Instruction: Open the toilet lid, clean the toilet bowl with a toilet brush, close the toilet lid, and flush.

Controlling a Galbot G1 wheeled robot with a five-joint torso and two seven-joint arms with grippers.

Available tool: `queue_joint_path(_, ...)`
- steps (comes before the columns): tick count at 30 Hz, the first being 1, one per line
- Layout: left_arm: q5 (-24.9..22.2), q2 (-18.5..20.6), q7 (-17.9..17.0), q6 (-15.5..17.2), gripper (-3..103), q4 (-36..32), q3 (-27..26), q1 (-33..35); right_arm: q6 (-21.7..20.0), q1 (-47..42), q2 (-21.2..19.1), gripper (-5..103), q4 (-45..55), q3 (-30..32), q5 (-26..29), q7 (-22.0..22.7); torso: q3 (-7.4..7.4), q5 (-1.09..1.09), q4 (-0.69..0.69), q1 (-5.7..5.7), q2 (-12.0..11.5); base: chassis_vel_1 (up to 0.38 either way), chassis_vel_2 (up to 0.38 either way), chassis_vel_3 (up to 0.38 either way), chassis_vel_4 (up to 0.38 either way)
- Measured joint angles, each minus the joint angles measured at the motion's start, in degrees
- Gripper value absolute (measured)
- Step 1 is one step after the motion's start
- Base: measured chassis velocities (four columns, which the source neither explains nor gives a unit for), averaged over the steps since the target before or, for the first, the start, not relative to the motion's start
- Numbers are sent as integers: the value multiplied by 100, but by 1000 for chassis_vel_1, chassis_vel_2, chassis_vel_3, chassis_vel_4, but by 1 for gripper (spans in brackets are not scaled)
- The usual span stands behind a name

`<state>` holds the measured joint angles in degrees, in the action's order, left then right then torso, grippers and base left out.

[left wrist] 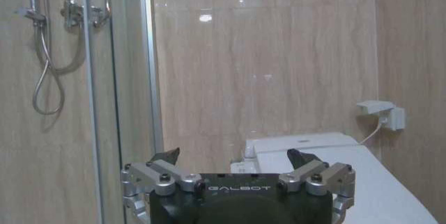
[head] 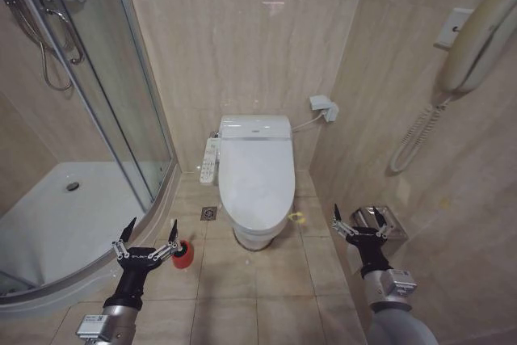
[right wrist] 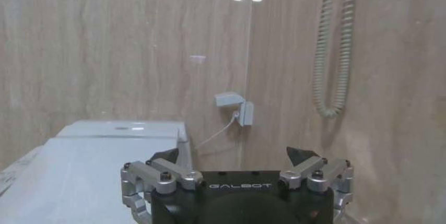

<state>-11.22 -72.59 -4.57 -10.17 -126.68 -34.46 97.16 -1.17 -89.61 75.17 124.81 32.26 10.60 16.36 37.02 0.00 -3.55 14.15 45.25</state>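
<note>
The toilet lid (head: 257, 174) lies shut, flat over the toilet bowl (head: 260, 236), which stands against the back wall of beige tile. All else is placed from that toilet. To its left, low and near the front of the bowl, hangs the left gripper (head: 149, 232) with its fingers spread apart and nothing between them. Just beside that gripper, toward the bowl, a round red cup holder (head: 182, 254) sits on the floor — the brush itself cannot be made out. To the toilet's right, at about the same depth, the right gripper (head: 359, 217) hangs with fingers likewise apart and empty. Behind it a metal paper holder (head: 391, 220) is fixed to the side wall. Left of the toilet curves the glass shower enclosure (head: 121, 119) — a control panel (head: 209, 159) juts from the seat on that side.
</note>
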Motion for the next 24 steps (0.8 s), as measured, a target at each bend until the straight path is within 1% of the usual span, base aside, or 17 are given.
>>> queue_joint_path(8,0,0,0,0,100,0,0,5,0,-5,0,100,0,0,0,0,-2,0,1,-6,3,127,-123,-126,116)
queue_joint_path(24,0,0,0,0,100,0,0,0,0,-1,0,100,0,0,0,0,0,0,1,0,1,-20,19,25,-19)
